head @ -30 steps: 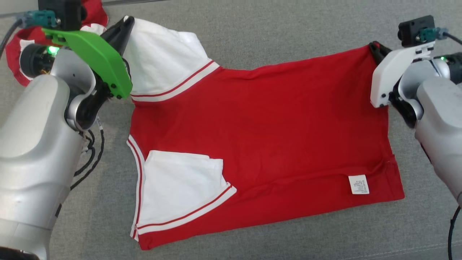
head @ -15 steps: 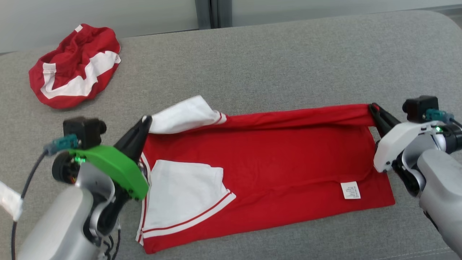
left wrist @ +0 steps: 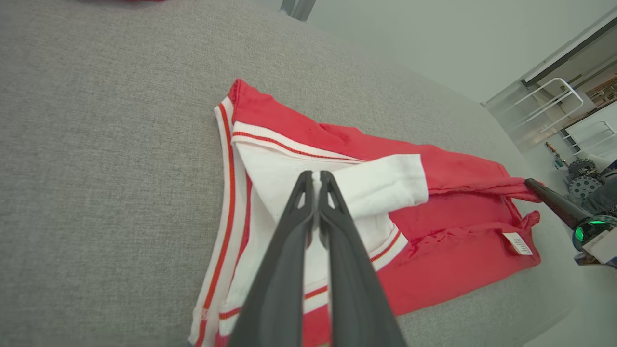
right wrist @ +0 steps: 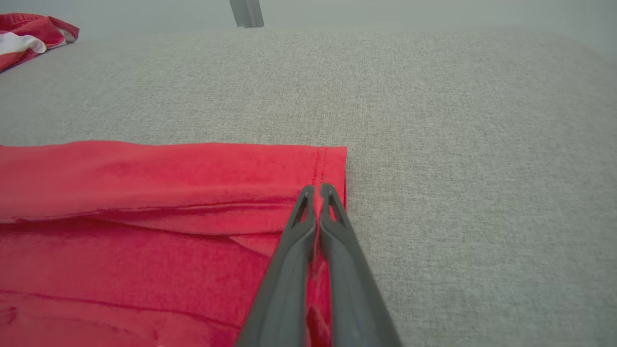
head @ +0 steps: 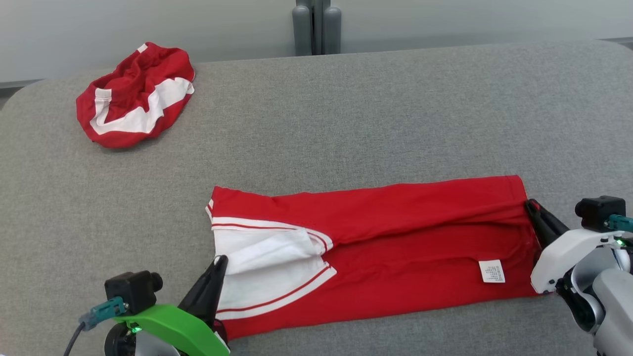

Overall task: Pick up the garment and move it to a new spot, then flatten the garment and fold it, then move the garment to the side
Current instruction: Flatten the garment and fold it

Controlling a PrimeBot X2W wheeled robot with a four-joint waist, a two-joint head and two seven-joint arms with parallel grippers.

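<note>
The red garment (head: 395, 232) lies folded lengthwise across the frame's lower middle. The left gripper (head: 221, 261), lower left, pinches its white sleeve (head: 267, 253). The right gripper (head: 530, 203), far right, pinches its hem (head: 522, 190).

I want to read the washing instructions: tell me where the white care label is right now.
In the head view, the care label lies at the near right corner of the red garment, just left of the right gripper.

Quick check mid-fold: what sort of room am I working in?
Likely a robotics lab or workshop: a grey fabric-covered surface, with white metal racks and gear wheels beyond it.
</note>
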